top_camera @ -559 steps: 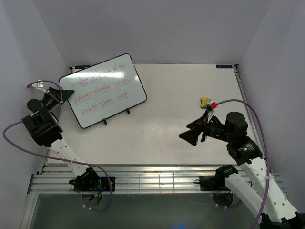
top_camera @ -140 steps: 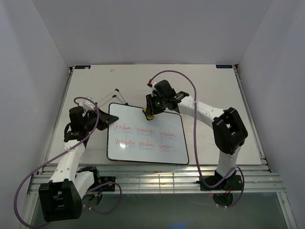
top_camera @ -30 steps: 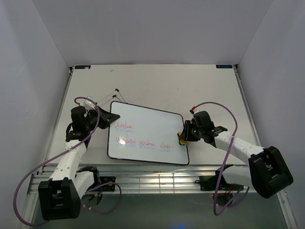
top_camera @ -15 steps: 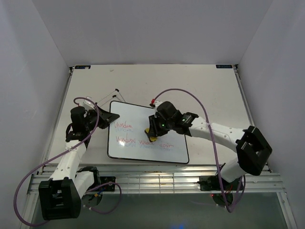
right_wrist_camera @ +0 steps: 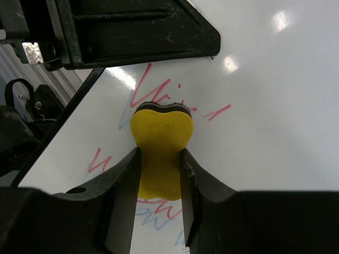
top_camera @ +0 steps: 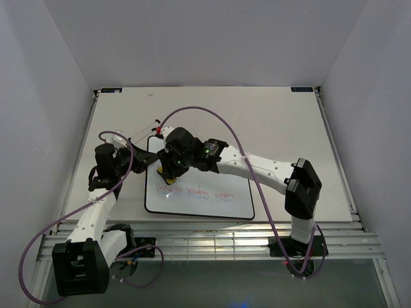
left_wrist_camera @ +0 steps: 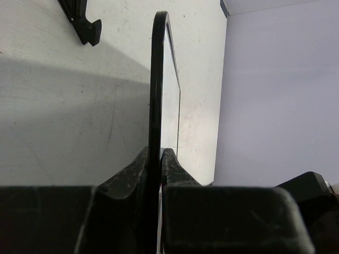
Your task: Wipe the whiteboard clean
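**Whiteboard** [top_camera: 199,206], one. A rectangular panel with a glossy white face, rounded corners and a thin black frame. It lies around the middle of the bench, slightly to the left, nearer the near edge than the far one, with its long sides roughly along the near edge. Seen edge-on in the left wrist view [left_wrist_camera: 155,95], it is a slim dark strip with a grey shadow on the bench beside it. I cannot tell whether it rests flat.
- Markings: one full row of red handwriting across the lower half, and loose red strokes near the far-left corner. Paler bluish doubles sit under the red (ghosting or reflection, not clear which).
- Glare: three bright spots on the face [right_wrist_camera: 265,79].

**Stand feet** [left_wrist_camera: 85,24], two seen. Black and hooked, they sit on the bench apart from the board's edge.

**Eraser** [right_wrist_camera: 160,143], one. A soft yellow block, pinched into a waisted, lobed shape, with a thin dark layer at its working end. That end is pressed to the board among the red strokes by the far-left corner [top_camera: 160,171].

**Left gripper** [top_camera: 140,160], one. Made of scuffed matte black plastic. Its two fingers are closed tight on the board's left edge, frame between them [left_wrist_camera: 155,159].

**Right gripper** [top_camera: 168,168], one. Black, with its fingers closed partway and squeezing the eraser's sides [right_wrist_camera: 159,154].

**Bench** [top_camera: 270,122], one. Matte white, faintly speckled and scratched.

**Cables**, two. Purple and round, one looping along each arm [top_camera: 212,119].
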